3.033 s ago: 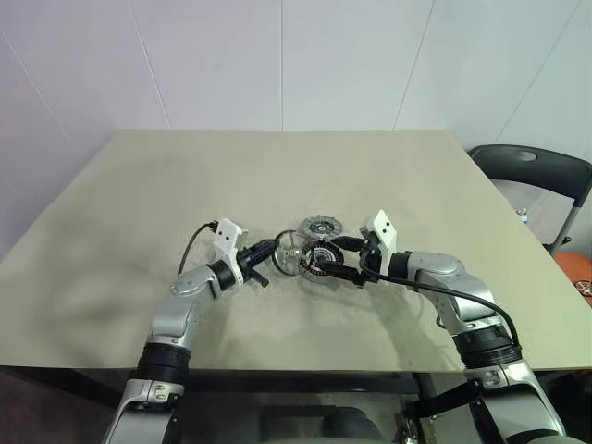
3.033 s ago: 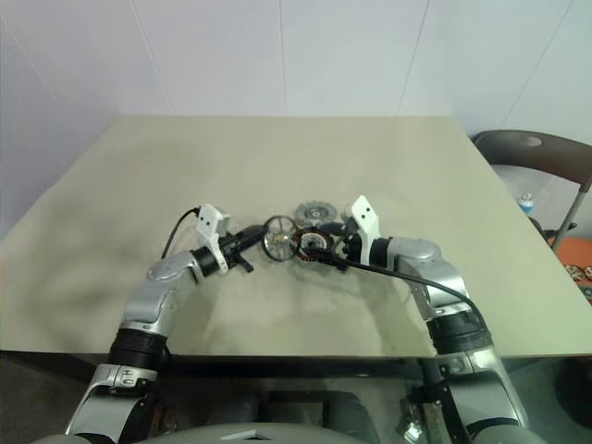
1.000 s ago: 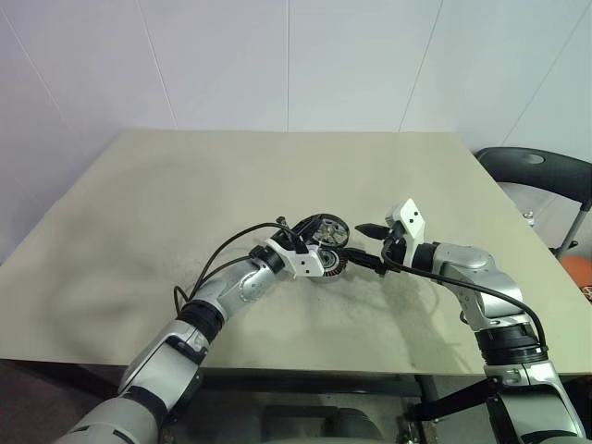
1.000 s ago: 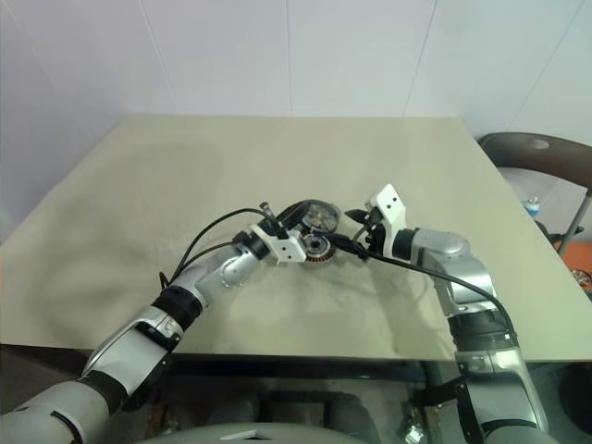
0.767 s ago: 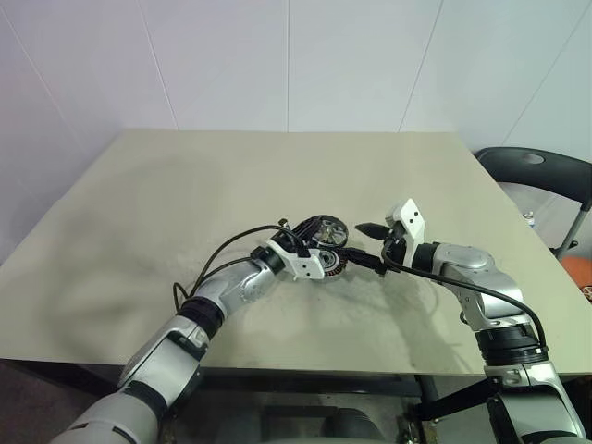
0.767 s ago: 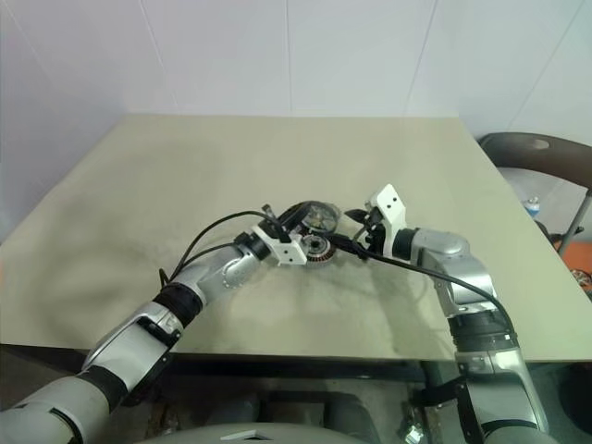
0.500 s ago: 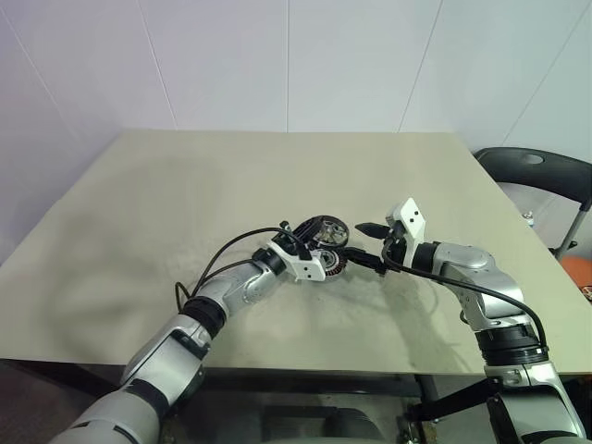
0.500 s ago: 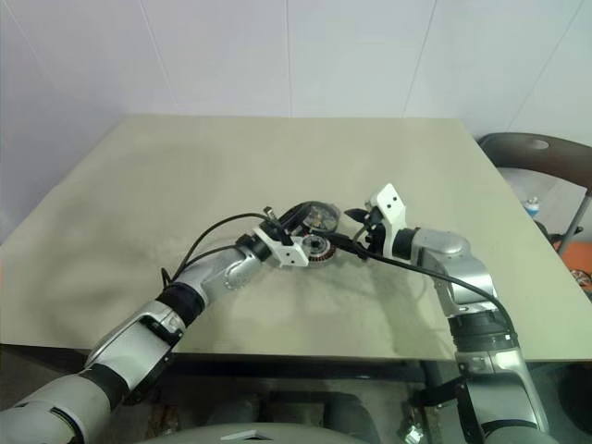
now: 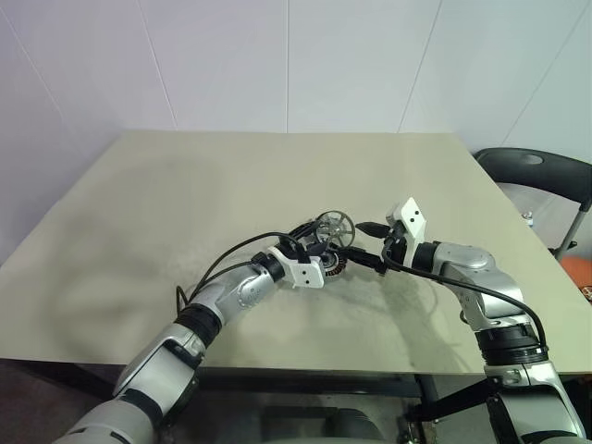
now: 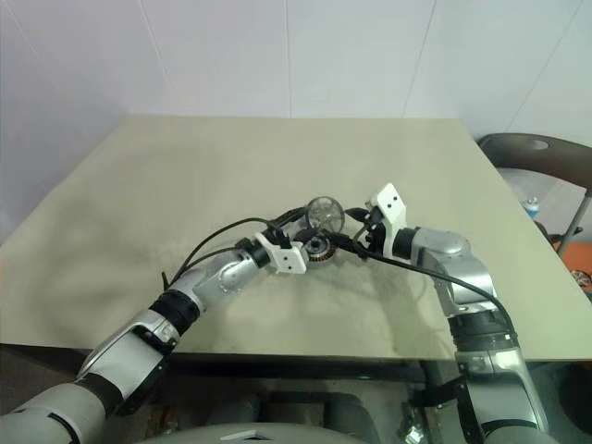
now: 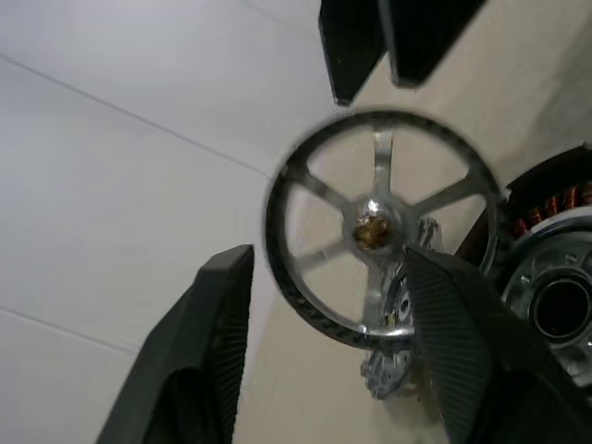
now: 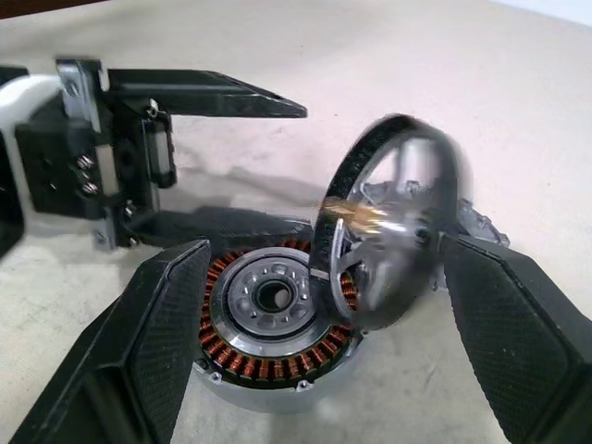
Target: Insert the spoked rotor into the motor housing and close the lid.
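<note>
The spoked rotor (image 9: 334, 225) hangs tilted in the air above the motor housing (image 12: 268, 310), against a finger of my left gripper, and shows blurred in the right wrist view. The housing is a ring of copper windings around a silver centre, lying flat on the table. My left gripper (image 12: 305, 169) is open beside the rotor, its fingers (image 11: 220, 351) spread and not clamping it. My right gripper (image 9: 356, 242) is open, its wide fingers (image 12: 162, 324) on either side of the housing. The lid (image 12: 476, 227), a grey part, peeks out behind the rotor, mostly hidden.
The beige table (image 9: 185, 194) has free room to the left, behind and in front of the parts. A black chair (image 9: 541, 176) stands off the table's right side. A black cable (image 9: 231, 259) loops along my left forearm.
My left gripper has opened and let go of the rotor. The rotor has moved and now hangs tilted above the housing. The right arm has moved a little.
</note>
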{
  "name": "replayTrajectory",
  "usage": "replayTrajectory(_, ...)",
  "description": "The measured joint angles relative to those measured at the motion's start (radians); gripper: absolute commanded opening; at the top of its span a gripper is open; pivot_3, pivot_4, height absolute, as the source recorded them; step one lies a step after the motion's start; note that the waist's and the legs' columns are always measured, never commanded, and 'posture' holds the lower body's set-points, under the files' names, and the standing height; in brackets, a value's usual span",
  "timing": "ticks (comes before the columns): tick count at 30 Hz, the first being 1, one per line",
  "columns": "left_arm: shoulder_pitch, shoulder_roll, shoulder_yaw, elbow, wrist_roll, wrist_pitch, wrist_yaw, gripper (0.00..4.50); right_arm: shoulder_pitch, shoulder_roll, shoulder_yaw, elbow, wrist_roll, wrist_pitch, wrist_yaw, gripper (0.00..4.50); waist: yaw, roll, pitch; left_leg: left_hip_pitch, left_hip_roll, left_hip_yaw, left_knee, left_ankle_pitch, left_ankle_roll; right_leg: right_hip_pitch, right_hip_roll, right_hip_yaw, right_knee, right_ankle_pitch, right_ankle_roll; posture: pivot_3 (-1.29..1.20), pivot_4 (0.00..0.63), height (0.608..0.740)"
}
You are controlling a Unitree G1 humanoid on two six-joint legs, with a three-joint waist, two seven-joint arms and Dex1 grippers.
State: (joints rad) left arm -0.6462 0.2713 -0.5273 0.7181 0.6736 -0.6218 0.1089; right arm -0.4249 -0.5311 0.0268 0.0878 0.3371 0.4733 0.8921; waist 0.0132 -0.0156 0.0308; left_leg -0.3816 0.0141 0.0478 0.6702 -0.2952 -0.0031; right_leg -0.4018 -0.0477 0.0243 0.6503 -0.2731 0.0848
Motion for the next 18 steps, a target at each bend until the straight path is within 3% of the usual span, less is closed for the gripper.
replayTrajectory(18, 0.072, 0.014, 0.079, -0.062, -0.11, 0.084, -0.123, 2.64, -0.01, 0.034, 0.006, 0.026, -0.023, -0.015, -0.044, 4.08, -0.004, 0.0, 0.0, 0.008, 0.002, 0.0, 0.0, 0.0, 0.0, 0.007, 0.001, 0.0, 0.0, 0.0, 0.0, 0.0, 0.0, 0.74)
